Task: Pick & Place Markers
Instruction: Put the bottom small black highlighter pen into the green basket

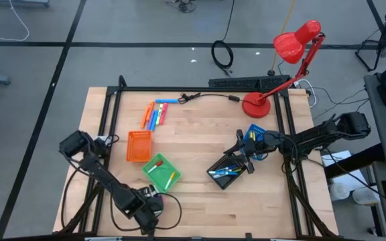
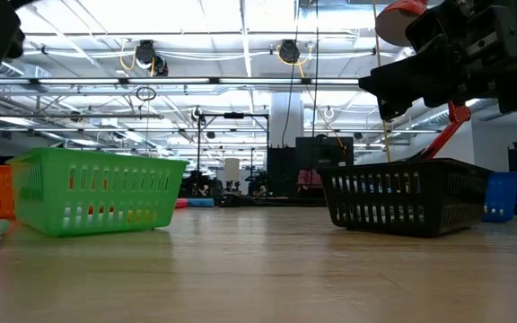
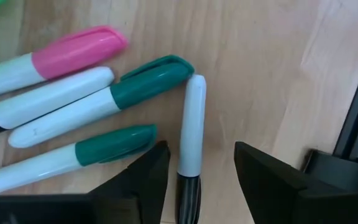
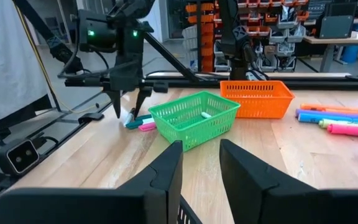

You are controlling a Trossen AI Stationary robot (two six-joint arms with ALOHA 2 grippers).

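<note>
On a wooden table ringed by a black frame, 2 dark arms sort markers into small trays, with the job seemingly partway through. A red desk lamp stands at the far right corner.

The orange tray at left centre looks empty from above. The green tray just near of it holds about 2 pens, the black tray to the right holds several bluish ones, and the blue tray is half hidden behind the right arm.

The right gripper hovers above the black tray with its fingers a narrow gap apart and nothing between them, judged a pause after a drop.

The left gripper hangs low at the near left of the table, jaws parted and straddling a white pen with a dark end, not yet closed on it.

Still to be sorted: a row of orange, blue, green and pink highlighters at the far left, and the small cluster beneath the left gripper, 5 white-barrelled markers, 1 pink-capped, 2 teal-capped, lying flat and touching in a loose fan.
</note>
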